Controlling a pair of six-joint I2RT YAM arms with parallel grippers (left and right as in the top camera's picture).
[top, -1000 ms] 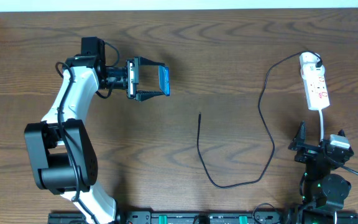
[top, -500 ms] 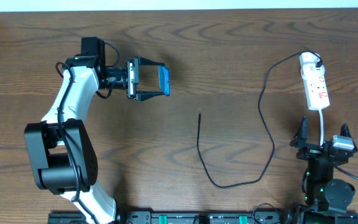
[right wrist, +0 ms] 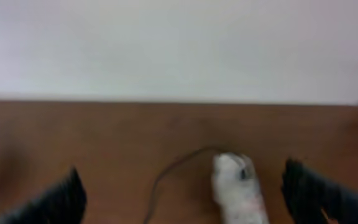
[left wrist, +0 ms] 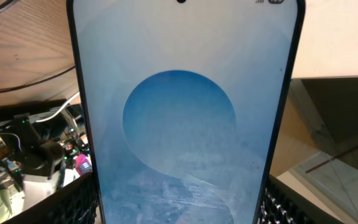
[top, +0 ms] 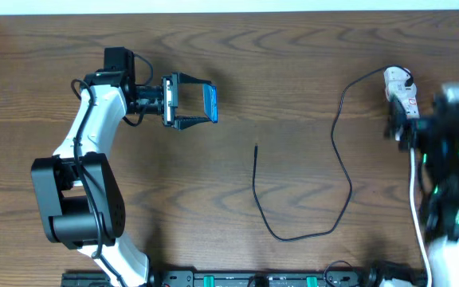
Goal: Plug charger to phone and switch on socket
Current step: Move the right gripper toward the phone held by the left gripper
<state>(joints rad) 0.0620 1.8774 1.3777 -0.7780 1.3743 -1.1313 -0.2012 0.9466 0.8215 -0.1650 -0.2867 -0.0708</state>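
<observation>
My left gripper (top: 200,104) is shut on the phone (top: 210,102) and holds it on edge above the table at the upper left. In the left wrist view the phone's blue screen (left wrist: 182,118) fills the frame between the fingers. The charger, a thin black cable (top: 343,171), runs from its black plug in the socket (top: 398,88) at the upper right to a small tip (top: 256,147) lying mid-table. My right gripper (top: 409,127) is blurred, over the socket's near end, open. The right wrist view shows the socket (right wrist: 238,186) between the spread fingers.
The socket's white cord (top: 417,207) runs down the right side toward the front edge. A pale wall edge (top: 229,6) borders the table at the back. A black rail (top: 237,279) lies along the front edge.
The right arm has swung up from the front right corner to the socket, blurred with motion. The left arm and the phone have not moved.
</observation>
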